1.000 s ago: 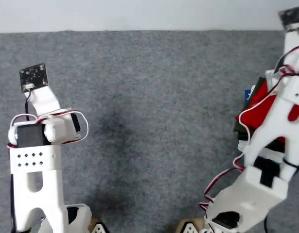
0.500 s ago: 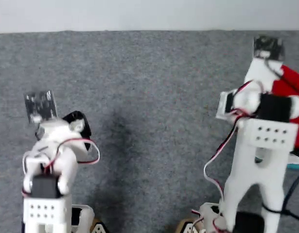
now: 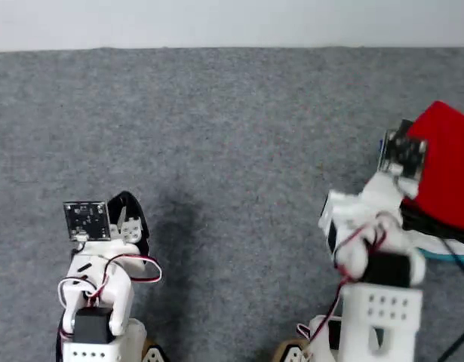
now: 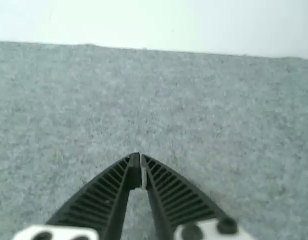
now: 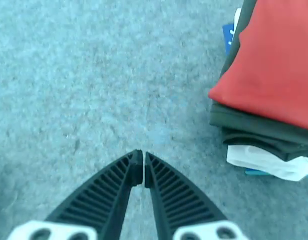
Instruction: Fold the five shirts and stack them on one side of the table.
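Note:
A stack of folded shirts point(image 3: 443, 181) lies at the right edge of the grey table, a red shirt point(image 5: 274, 65) on top. Beneath it I see dark layers point(image 5: 254, 127), a white one point(image 5: 266, 162) and a blue edge point(image 5: 227, 36). My right gripper point(image 5: 142, 159) is shut and empty, over bare felt beside the stack. The right arm point(image 3: 375, 241) stands near the front, just left of the stack. My left gripper point(image 4: 139, 165) is shut on nothing, low over the felt, with the left arm point(image 3: 99, 256) folded back at the front left.
Grey felt covers the table point(image 3: 239, 136) from the left arm across to the stack. A pale wall point(image 4: 159, 22) runs behind the far edge. Red and white cables point(image 3: 137, 264) loop off both arms.
Both arms have drawn back toward the front of the table. The right arm came off the stack, leaving the red shirt uncovered on top. The left arm folded down.

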You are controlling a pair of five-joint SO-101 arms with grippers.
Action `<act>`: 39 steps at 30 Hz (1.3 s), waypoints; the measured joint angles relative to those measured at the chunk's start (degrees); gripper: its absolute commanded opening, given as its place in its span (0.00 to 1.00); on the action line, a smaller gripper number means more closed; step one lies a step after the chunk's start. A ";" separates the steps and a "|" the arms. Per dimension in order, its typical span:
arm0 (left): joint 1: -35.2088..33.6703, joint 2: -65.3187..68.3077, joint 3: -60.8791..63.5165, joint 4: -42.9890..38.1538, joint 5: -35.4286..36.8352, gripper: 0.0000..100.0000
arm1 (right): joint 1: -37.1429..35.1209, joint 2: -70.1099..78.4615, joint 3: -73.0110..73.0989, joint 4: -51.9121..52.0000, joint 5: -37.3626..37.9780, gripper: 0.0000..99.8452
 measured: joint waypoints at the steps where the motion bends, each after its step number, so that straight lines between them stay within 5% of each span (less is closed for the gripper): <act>1: 0.00 -0.26 0.70 0.00 0.00 0.01 | 0.00 -2.81 3.52 -1.76 0.00 0.01; 16: 0.44 -0.53 5.63 0.00 -0.09 0.01 | -0.18 -39.82 42.02 -9.32 6.68 0.01; 26: 0.44 -0.53 5.63 0.35 -0.09 0.01 | -4.31 -40.35 42.81 2.73 7.82 0.01; 39: 0.44 -0.53 5.63 14.68 -0.09 0.01 | -4.22 -40.35 42.81 10.02 8.00 0.01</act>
